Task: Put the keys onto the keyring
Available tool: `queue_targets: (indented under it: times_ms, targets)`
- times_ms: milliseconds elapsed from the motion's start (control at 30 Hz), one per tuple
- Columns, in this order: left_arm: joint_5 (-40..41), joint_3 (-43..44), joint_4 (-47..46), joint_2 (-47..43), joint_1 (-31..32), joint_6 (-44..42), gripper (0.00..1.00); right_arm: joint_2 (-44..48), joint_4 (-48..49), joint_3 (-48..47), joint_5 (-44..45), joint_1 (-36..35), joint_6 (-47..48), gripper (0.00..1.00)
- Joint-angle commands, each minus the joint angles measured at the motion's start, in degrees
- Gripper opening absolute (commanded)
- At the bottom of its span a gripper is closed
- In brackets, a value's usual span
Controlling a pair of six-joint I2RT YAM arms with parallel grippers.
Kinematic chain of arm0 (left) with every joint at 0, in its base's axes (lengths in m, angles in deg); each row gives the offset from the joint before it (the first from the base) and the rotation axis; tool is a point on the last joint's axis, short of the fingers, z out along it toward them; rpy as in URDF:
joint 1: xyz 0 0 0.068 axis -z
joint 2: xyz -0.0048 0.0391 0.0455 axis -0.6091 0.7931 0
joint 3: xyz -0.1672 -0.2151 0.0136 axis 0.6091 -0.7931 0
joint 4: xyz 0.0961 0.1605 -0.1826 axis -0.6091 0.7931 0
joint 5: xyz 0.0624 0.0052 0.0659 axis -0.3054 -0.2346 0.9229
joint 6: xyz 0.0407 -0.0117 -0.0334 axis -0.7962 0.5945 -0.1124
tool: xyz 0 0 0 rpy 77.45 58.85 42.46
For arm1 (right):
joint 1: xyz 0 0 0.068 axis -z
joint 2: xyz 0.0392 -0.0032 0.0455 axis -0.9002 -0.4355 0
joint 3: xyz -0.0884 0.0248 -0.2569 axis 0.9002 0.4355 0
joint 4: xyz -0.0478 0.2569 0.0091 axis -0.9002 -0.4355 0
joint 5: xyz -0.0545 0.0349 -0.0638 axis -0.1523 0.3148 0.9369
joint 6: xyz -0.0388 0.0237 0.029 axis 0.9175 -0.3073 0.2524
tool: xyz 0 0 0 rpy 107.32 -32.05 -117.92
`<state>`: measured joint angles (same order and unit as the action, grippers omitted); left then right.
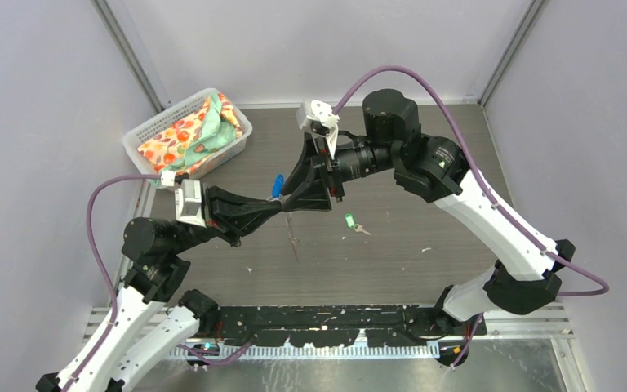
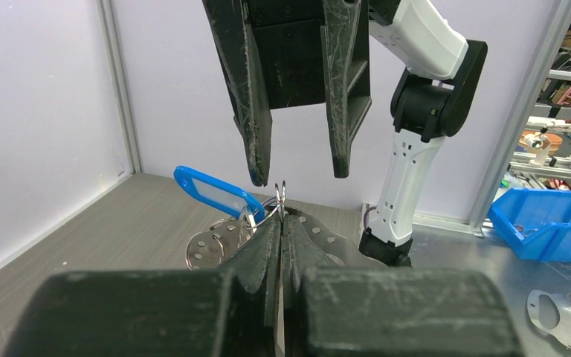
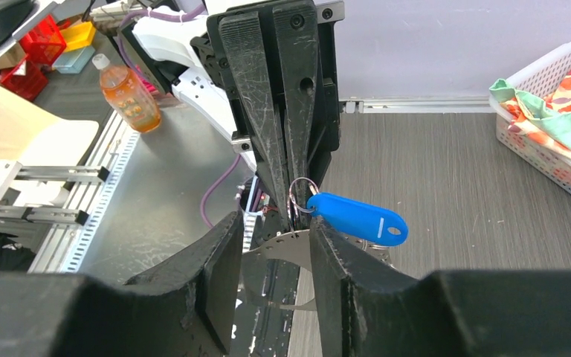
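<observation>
Judging by how things lie, the step in hand is working the blue key (image 2: pixel 215 195) onto the keyring (image 2: pixel 212 249), in mid-air above the table (image 1: pixel 424 261). Left gripper (image 2: pixel 280 223): jaws pressed fully together and clamped, as far as can be made out, on the keyring, whose grey perforated plate shows on either side of the fingers in the left wrist view. A small wire ring (image 2: pixel 281 192) stands just proud of the tips, with the blue tag hanging off it towards 10 o'clock. Whether that ring is already through the keyring cannot be told. Right gripper (image 2: pixel 301 177): jaws partly apart and holding nothing, reaching in from 12 o'clock in that view to straddle the wire ring, near it but not touching. Green key (image 1: pixel 351 221): loose on the table, at about 4 o'clock from where the two grippers meet in the overhead view, apart from both. Basket (image 1: pixel 143 135): at 10 o'clock, not concerned. Recommendation: hold the left clamp firm and motionless so the metal plate does not swing. Bring the right pads square onto the wire ring, not the plastic tag, which would likely pivot. Close only once both pads flank the wire. Use small, slow moves, since the fingertips of the two arms are nearly in contact. Risk noted: thin wire may slip from the pads.
</observation>
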<state>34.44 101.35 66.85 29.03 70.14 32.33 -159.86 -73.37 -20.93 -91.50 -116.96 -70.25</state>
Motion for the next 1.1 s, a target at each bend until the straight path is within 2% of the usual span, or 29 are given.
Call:
queue_targets:
  times_ms: [0, 167, 233, 500, 533, 833, 867, 933, 967, 1067]
  targets:
    - [0.70, 2.86, -2.16, 0.09, 0.25, -0.57, 0.00, -0.73, 1.68, -1.55, -0.55, -0.65, 0.87, 0.42]
    - [0.60, 3.03, -2.16, 0.09, 0.25, -0.62, 0.00, -1.06, 1.87, -1.29, -0.43, -0.77, 0.89, 0.40]
    - [0.62, 3.12, -2.03, 0.09, 0.25, -0.69, 0.00, -1.05, 2.20, -1.13, -0.39, -0.88, 0.85, 0.36]
    - [0.83, 2.95, -1.64, 0.18, 0.25, -0.96, 0.00, -0.54, 2.97, 0.31, 1.24, -1.18, 0.73, 0.03]
    - [0.80, 2.95, -1.56, 0.18, 0.25, -0.96, 0.00, -0.50, 2.90, 0.45, 1.93, -1.37, 0.82, 0.01]
    - [0.92, 3.03, -0.70, 0.27, 0.24, -1.71, 0.00, 2.24, 4.32, 4.93, 8.55, -2.73, 2.75, 0.01]
    - [0.89, 3.03, -0.59, 0.27, 0.24, -1.63, 0.00, 2.76, 4.45, 5.76, 8.63, -3.01, 3.39, 0.04]
    - [0.74, 3.12, -0.56, 0.34, 0.25, -1.58, 0.00, 3.54, 4.68, 7.06, 11.10, -3.71, 3.88, 0.23]
    - [0.56, 3.19, -0.46, 0.42, 0.25, -1.66, 0.00, 3.61, 4.42, 7.19, 11.17, -3.82, 4.20, 0.25]
    - [0.43, 3.30, -0.32, 0.53, 0.24, -1.75, 0.00, 3.55, 3.79, 6.33, 11.31, -4.09, 4.56, 0.21]
